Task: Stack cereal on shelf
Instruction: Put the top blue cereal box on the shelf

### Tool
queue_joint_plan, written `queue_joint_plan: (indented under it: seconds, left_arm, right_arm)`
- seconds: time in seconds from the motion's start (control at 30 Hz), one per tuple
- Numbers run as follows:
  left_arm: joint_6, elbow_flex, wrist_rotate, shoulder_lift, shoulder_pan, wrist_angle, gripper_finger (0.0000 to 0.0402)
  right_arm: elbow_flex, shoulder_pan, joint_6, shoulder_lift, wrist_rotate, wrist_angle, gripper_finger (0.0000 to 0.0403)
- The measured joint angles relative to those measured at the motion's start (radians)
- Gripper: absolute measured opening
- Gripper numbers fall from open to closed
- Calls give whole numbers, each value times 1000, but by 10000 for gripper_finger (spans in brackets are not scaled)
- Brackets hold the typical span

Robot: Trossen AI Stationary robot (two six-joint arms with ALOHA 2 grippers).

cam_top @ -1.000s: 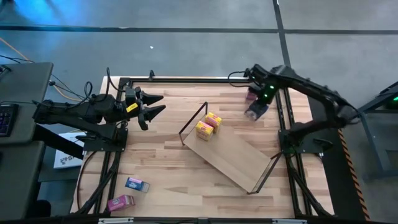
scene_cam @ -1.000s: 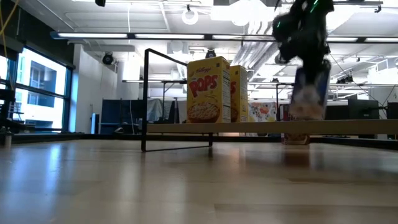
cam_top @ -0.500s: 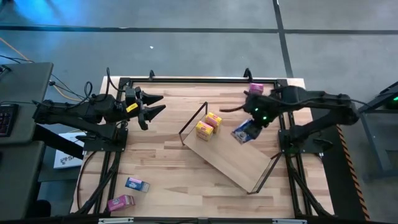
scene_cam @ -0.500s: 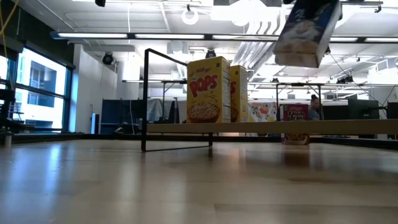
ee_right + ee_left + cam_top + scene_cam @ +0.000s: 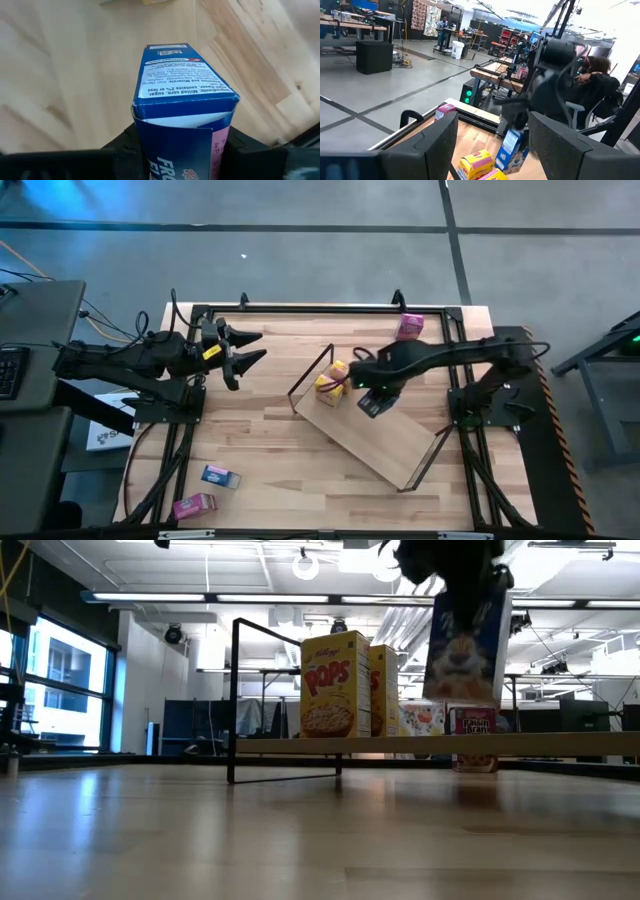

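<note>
right gripper (image 5: 372, 398) is being kept pinched on a blue box (image 5: 184, 107), held upright above the shelf (image 5: 385, 442) beside the yellow boxes (image 5: 333, 382), probably for placing. left gripper (image 5: 240, 352) is being held spread apart, idle.

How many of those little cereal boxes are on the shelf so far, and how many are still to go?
Two yellow boxes already stand on the shelf. The right gripper holds a blue box just above the board, beside them. Left to do: a pink box at the table's far edge, plus a blue and a pink one near the front. The left gripper waits open.
</note>
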Motion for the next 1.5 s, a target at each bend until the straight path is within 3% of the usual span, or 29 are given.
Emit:
queue_joint_plan:
  seconds: [0.43,1.1,1.5]
  left_arm:
    - [0,0,1,0,0,0,234]
    - [0,0,1,0,0,-1,234]
    - [0,0,1,0,0,-3,234]
  right_arm:
    - [1,-1,-82,106,16,50,119]
    - [0,-14,-134,110,3,85,120]
    - [-1,-14,-153,110,8,100,197]
